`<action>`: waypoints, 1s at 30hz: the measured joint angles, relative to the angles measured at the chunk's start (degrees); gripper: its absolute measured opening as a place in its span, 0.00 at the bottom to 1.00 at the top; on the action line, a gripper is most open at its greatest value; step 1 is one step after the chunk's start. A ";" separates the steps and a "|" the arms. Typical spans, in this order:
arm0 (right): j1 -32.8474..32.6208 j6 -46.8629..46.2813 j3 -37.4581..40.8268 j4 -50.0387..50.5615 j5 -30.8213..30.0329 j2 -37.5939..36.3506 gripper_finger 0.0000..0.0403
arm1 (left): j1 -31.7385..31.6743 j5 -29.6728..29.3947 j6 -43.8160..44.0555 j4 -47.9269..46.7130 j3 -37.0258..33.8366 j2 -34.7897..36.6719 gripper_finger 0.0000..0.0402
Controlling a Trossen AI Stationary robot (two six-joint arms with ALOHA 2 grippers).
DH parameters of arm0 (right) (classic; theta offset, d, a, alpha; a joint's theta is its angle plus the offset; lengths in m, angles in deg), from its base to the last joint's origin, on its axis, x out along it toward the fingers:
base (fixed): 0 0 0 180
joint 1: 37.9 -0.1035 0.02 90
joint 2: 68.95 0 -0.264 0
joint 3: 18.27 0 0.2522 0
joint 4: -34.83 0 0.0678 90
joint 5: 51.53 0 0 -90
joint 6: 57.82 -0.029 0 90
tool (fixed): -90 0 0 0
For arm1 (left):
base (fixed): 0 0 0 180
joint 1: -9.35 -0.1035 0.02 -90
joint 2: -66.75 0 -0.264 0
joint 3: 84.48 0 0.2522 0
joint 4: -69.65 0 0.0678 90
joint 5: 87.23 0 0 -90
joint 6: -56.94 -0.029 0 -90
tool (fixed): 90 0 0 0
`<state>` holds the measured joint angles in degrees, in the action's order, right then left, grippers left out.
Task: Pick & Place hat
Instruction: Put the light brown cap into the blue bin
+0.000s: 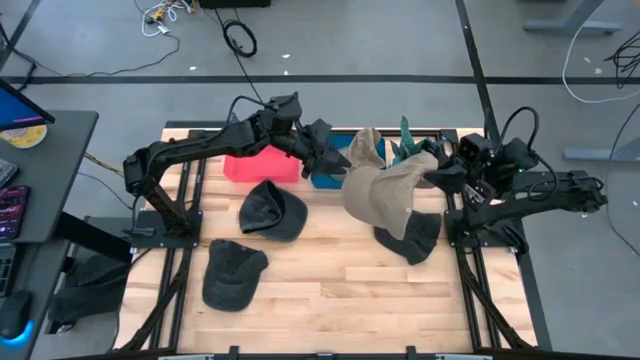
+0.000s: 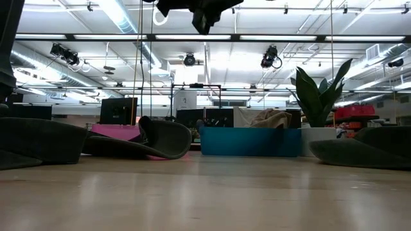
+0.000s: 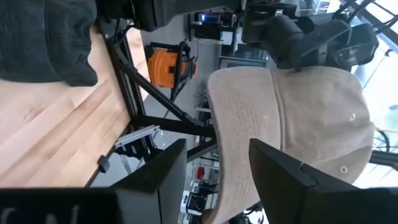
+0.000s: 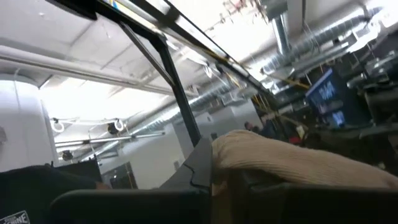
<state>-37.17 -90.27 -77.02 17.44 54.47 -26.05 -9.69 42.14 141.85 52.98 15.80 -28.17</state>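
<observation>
- hat of tan corduroy, a soft cap with a brim [image 1: 385, 190], is hanging in the air over the far middle of the light wooden slatted table [image 1: 330, 290], and we are holding it with our right gripper.
- our right gripper [image 1: 437, 176] is pinching the cap's crown from the right; in the right wrist view the tan fabric [image 4: 286, 158] is lying pressed between its dark fingers [image 4: 205, 163].
- our left gripper [image 1: 332, 160] is reaching in from the left to the cap's brim edge; in the left wrist view its fingers [image 3: 283, 174] are standing spread, with the brim [image 3: 239, 124] running between them, and we cannot tell whether they are touching it.
- behind the cap, the teal rectangular bin [image 1: 330, 178] and the green-leaved plant in a white pot [image 1: 408, 140] are sitting at the table's far edge, with the pink rectangular box [image 1: 260, 166] to the left of the bin.
- three dark grey caps are lying on the wood: one [image 1: 272, 210] just in front of the pink box, one [image 1: 232, 274] near the front left, one [image 1: 410, 238] under the hanging cap on the right.
- in the low view, the teal bin [image 2: 249, 141] and the plant [image 2: 319, 96] are showing side by side across the table.
</observation>
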 joint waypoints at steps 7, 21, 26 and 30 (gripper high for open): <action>1.09 0.43 0.00 -0.71 -0.05 1.24 0.04 | 0.50 -0.11 1.95 1.62 0.00 0.00 0.45; 4.46 1.45 0.00 -2.24 -0.22 1.97 0.04 | 2.24 2.03 4.88 9.77 0.00 0.00 0.45; 4.56 1.22 0.00 -1.09 0.08 2.05 0.04 | 2.25 2.01 4.54 12.45 0.00 0.00 0.44; 4.72 1.23 0.00 -0.01 0.05 2.17 0.04 | 2.16 2.00 2.94 12.46 -0.01 0.00 0.39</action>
<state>-32.45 -89.04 -77.02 17.43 54.52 -23.88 -7.53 44.15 144.80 65.44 15.79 -28.17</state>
